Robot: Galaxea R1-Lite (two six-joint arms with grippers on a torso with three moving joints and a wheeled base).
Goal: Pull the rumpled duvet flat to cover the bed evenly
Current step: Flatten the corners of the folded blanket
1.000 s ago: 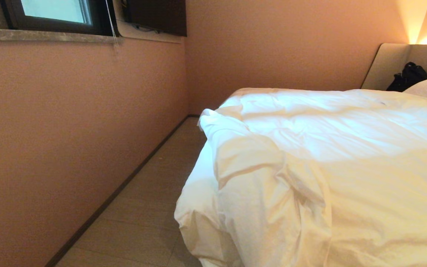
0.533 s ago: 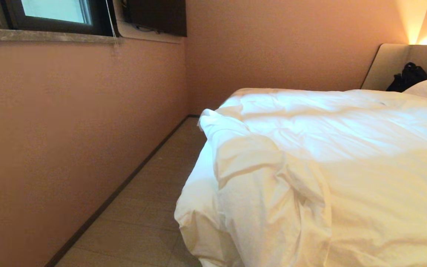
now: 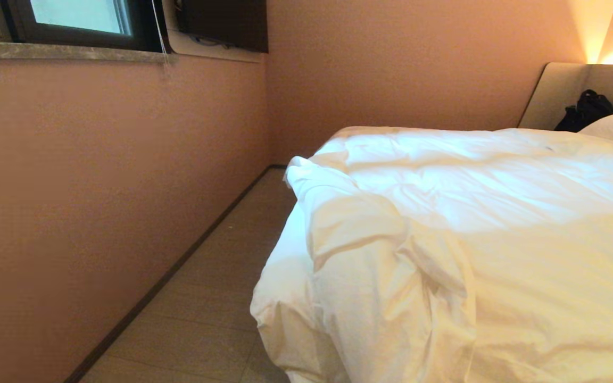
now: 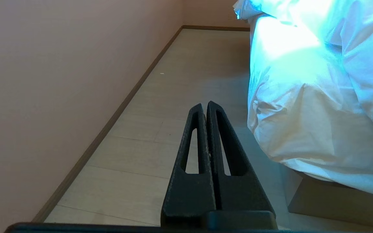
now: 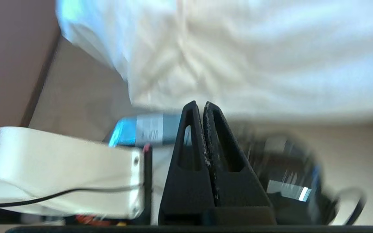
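Your left pincer [image 4: 205,106] hung pressed shut and empty over the floor [image 4: 180,97] beside the bed [image 4: 319,200]. The duvet [image 3: 445,223] lay bunched at the near corner, spilling over the edge. Your right pincer [image 5: 198,106], also pinched shut on nothing, pointed toward it, probably readying a grab.

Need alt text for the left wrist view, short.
The left hand, fingers shut and empty, points along a pale floor between a pinkish wall and the bed. A wrinkled white duvet hangs over the bed's side, not touching the hand.
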